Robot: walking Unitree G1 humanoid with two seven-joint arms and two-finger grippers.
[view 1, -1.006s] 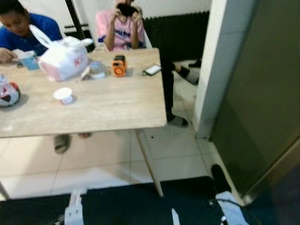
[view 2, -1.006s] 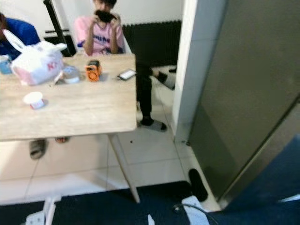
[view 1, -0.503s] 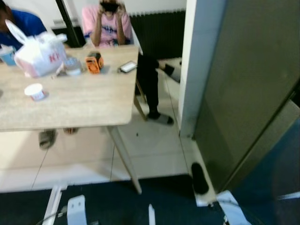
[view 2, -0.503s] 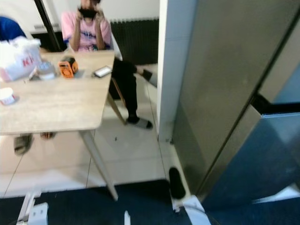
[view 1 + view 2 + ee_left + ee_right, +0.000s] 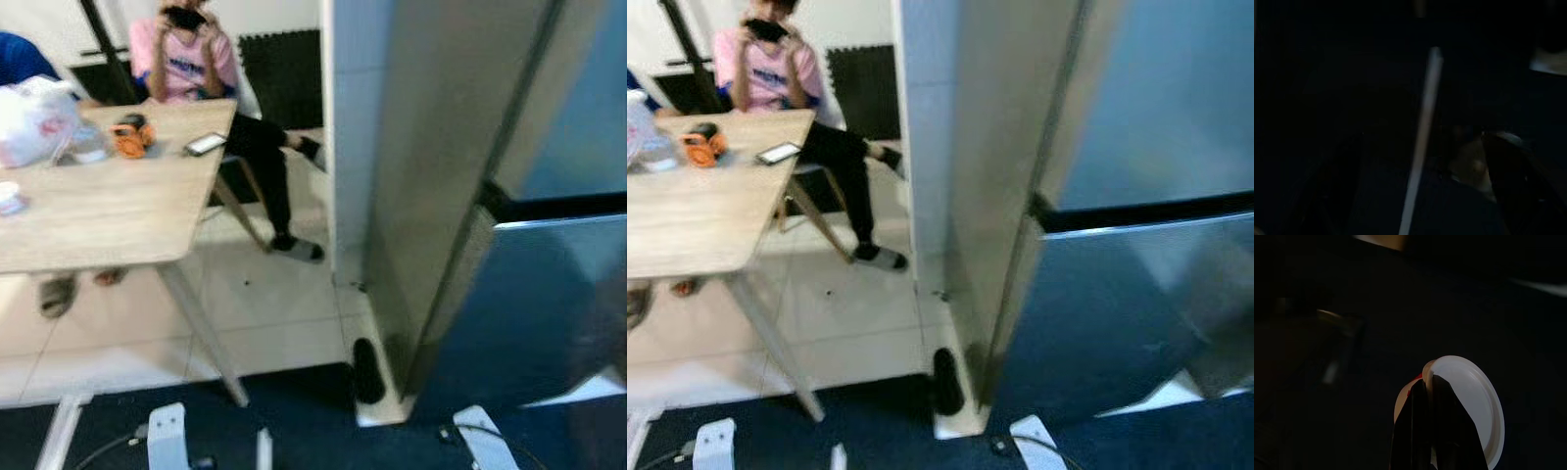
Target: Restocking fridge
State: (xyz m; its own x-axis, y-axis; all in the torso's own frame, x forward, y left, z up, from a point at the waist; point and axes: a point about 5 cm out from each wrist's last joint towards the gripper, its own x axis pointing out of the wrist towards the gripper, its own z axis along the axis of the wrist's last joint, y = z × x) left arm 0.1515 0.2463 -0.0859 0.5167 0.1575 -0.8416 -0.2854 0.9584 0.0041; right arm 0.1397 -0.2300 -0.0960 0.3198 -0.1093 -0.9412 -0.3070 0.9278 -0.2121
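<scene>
fridge [image 5: 1136, 245] stands shut at right, beside a white pillar [image 5: 351, 137]. right gripper [image 5: 1435, 431] has its jaws clenched on a white-lidded cup [image 5: 1469, 406]. left jaws' state: cannot tell in the dark.

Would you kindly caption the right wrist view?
Right gripper shut on a white-lidded cup against a dark background.

I see a tall steel-grey fridge with glossy blue-tinted doors [image 5: 1136, 245] beside a pale wood-grain table [image 5: 98, 211] on cream floor tiles [image 5: 284, 313]. On the table sit a small orange gadget [image 5: 127, 137] and a white plastic bag with red print [image 5: 34, 117]. A seated person wears a pink shirt [image 5: 181, 69] and black trousers. My right gripper [image 5: 1435, 431], black-fingered, holds a round white lid with a red edge [image 5: 1469, 406].
</scene>
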